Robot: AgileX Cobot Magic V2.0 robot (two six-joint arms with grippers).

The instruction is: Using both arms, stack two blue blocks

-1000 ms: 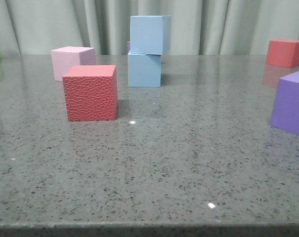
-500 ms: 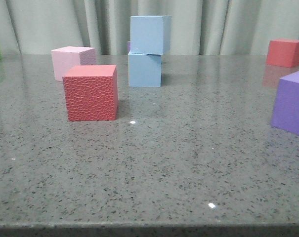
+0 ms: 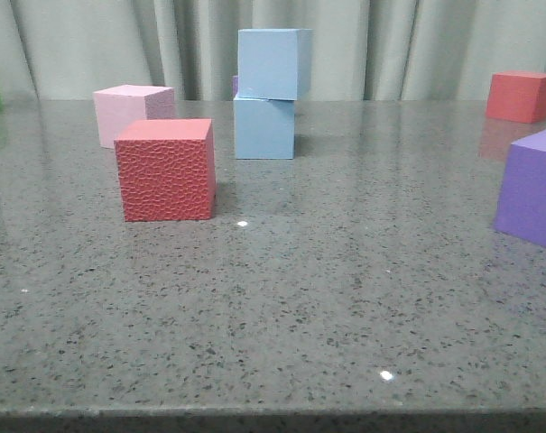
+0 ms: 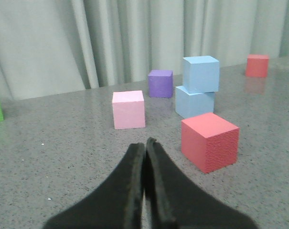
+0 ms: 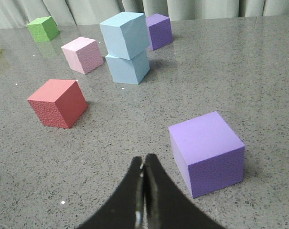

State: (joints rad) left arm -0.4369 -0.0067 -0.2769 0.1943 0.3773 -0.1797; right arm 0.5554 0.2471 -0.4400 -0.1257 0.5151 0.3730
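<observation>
With the left gripper [image 4: 145,148] and right gripper [image 5: 143,164] both closing on nothing, well back from the red cube [image 3: 165,169], the upper blue block [image 3: 271,62] is sitting skewed on the lower blue block [image 3: 264,127] behind it, risking toppling if nudged.

Left gripper [image 4: 145,157]: matte black, two tapered fingers; little else is shown.
Right gripper [image 5: 144,172]: matte black, same tapered shape; possibly a pale seam is seen between fingers.
</observation>
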